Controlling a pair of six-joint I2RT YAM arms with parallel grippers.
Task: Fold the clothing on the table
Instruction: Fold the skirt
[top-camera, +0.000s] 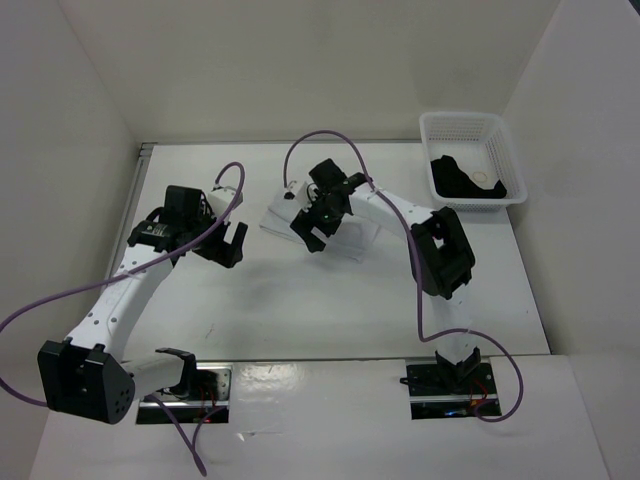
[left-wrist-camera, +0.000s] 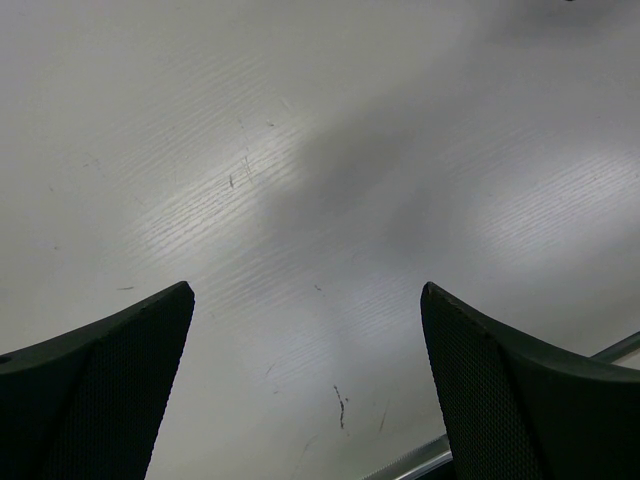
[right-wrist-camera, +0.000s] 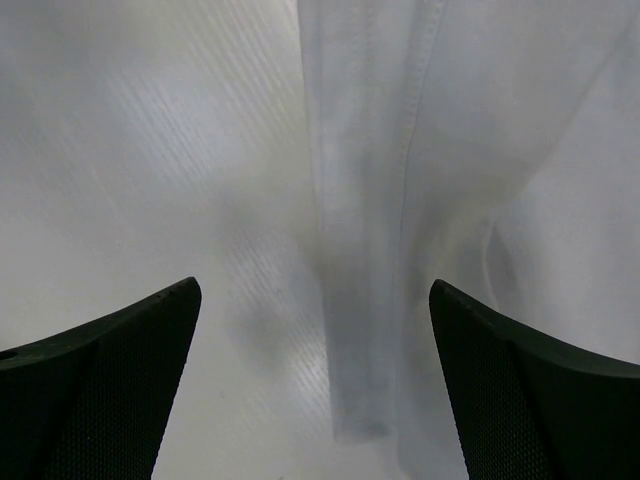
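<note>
The white clothing (top-camera: 276, 217) lies folded in a small bundle at the middle back of the table (top-camera: 300, 310). My right gripper (top-camera: 318, 226) hangs over it, open. In the right wrist view the clothing (right-wrist-camera: 370, 200) shows a stitched, folded edge running down between the spread fingers (right-wrist-camera: 120, 380), and nothing is held by the right gripper (right-wrist-camera: 315, 290). My left gripper (top-camera: 226, 246) hovers left of the bundle, apart from it. The left gripper (left-wrist-camera: 308, 290) is open over bare, lightly scuffed tabletop (left-wrist-camera: 300, 150).
A white lattice basket (top-camera: 497, 145) stands at the back right corner with a black garment (top-camera: 463, 180) inside. A metal rail (left-wrist-camera: 430, 460) shows at the lower edge of the left wrist view. Purple cables loop over both arms.
</note>
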